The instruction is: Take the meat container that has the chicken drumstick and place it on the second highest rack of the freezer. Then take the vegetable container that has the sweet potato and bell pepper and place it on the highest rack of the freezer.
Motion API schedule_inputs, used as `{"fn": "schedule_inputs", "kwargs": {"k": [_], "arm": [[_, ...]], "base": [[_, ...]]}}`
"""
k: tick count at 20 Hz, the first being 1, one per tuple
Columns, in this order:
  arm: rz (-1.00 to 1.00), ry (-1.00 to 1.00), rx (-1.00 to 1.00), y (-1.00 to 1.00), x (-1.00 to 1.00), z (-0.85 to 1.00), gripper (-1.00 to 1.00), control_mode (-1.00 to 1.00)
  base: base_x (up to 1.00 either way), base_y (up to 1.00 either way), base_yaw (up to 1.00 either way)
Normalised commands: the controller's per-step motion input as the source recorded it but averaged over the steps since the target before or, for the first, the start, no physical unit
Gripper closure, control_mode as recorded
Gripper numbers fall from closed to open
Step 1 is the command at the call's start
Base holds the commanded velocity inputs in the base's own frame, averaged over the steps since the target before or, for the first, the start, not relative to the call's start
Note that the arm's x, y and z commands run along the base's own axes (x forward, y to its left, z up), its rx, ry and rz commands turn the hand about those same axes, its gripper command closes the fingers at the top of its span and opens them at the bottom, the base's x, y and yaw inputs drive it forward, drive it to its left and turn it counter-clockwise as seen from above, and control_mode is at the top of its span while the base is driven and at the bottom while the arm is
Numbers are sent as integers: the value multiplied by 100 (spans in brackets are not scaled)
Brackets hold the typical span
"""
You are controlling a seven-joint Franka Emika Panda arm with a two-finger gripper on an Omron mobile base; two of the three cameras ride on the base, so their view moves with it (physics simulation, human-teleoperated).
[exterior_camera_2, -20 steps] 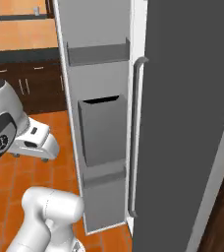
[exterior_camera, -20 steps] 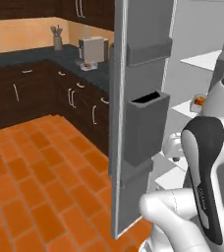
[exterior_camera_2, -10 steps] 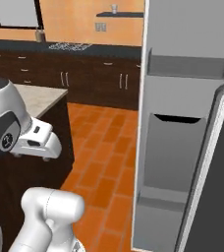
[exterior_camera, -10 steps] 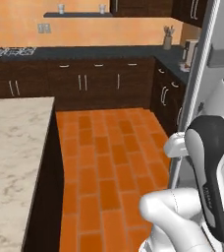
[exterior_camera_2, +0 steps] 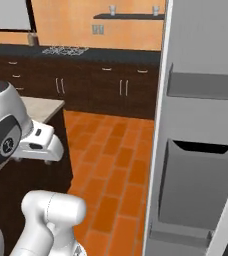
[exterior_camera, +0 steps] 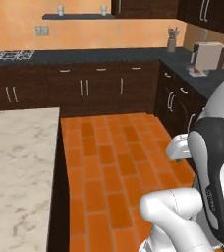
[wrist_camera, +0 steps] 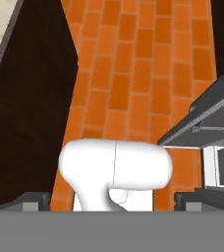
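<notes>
Far left in the left base view there's a marble island top, then orange brick floor through the middle, with dark cabinets across the top. In the right base view the freezer's open grey door with its bins takes the right side. In the hand view the gripper's two dark fingertips sit far apart at the bottom edge, so it's spread wide with nothing in it.
</notes>
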Motion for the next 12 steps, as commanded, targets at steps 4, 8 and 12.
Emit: {"fn": "schedule_inputs", "kwargs": {"k": [4,8,12], "arm": [[0,0,0,0,0,0,-100,100],[0,0,0,0,0,0,-100,100],[0,0,0,0,0,0,-100,100]], "base": [[100,9,-24],[100,31,-22],[100,40,-21]]}}
